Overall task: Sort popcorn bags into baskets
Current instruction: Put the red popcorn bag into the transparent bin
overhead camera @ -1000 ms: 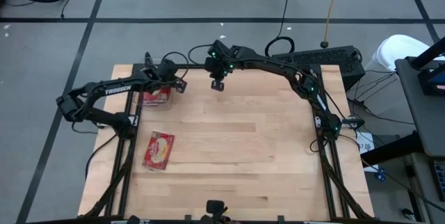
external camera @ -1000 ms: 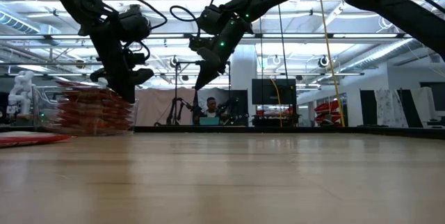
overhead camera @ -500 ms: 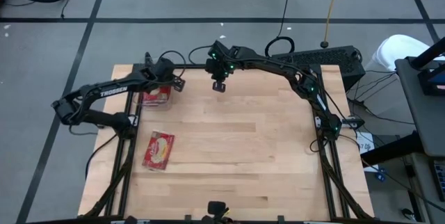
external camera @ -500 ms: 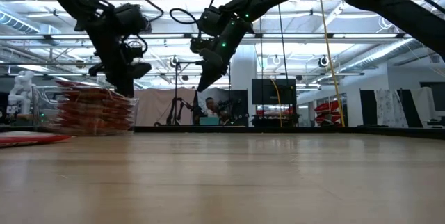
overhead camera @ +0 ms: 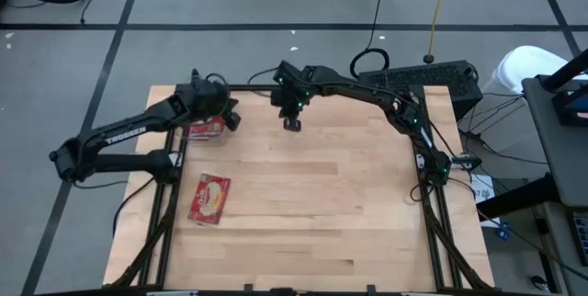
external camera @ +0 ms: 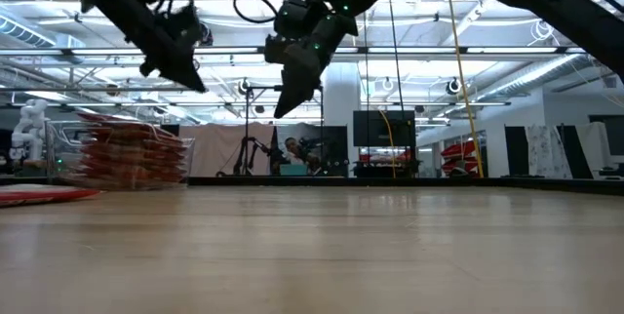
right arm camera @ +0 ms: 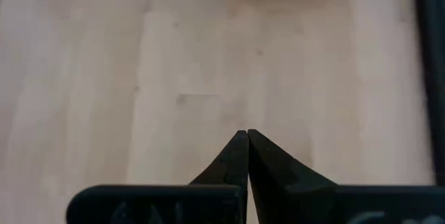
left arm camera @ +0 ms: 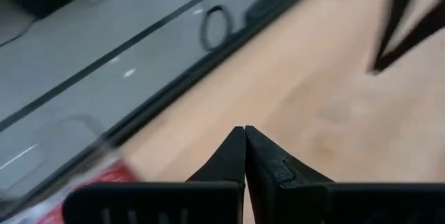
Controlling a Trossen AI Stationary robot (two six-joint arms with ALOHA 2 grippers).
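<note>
One popcorn bag (overhead camera: 209,198) lies well apart from the clear basket (overhead camera: 206,130) stacked with red packets; left gripper (overhead camera: 230,121) and right gripper (overhead camera: 291,123) hover beside the basket, both closed, empty.

The wooden table (overhead camera: 312,204) carries 1 popcorn bag (overhead camera: 209,199) and a bag-filled basket (overhead camera: 204,130).
</note>
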